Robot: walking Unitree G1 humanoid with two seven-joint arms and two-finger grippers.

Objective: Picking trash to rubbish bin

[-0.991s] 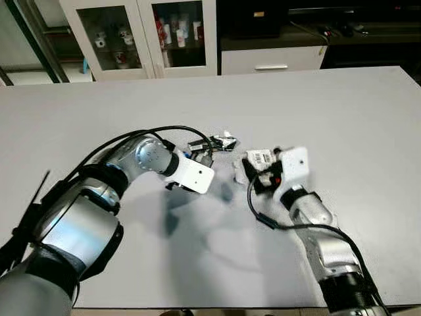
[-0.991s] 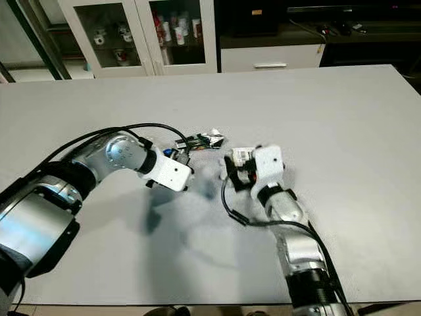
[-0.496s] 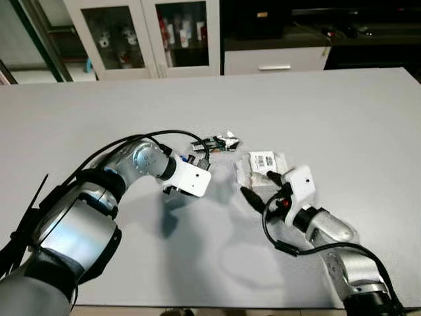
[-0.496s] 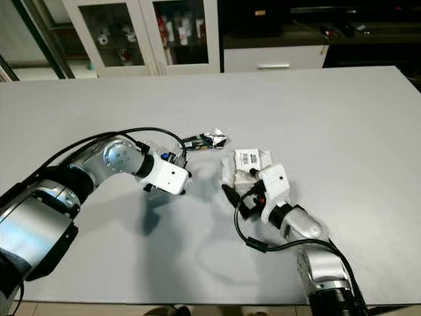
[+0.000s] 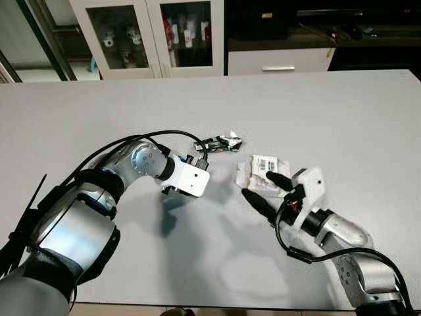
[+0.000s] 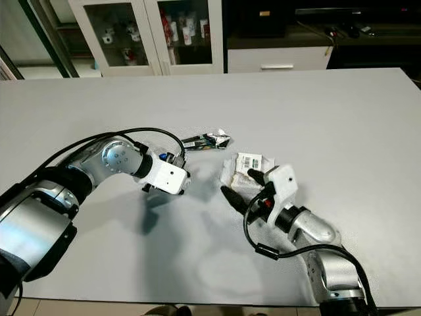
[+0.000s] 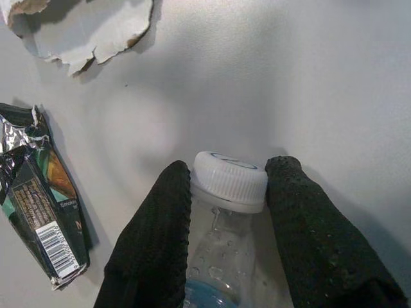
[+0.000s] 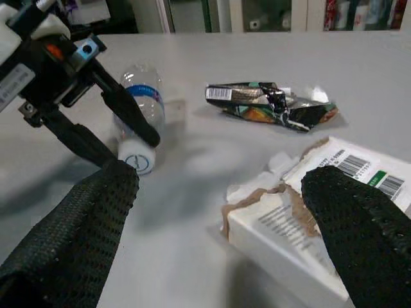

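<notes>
This looks like a living or dining room in a home. A broad, pale grey desk [image 5: 342,112] spans the foreground. Beyond its far edge, toward the far left corner, stands a white display cabinet [image 5: 154,36] with glass doors, its shelves crowded with small bottles and figurines. Behind the far right corner runs a low dark media unit [image 5: 296,26] with a white drawer [image 5: 277,60] and cables lying on top.
</notes>
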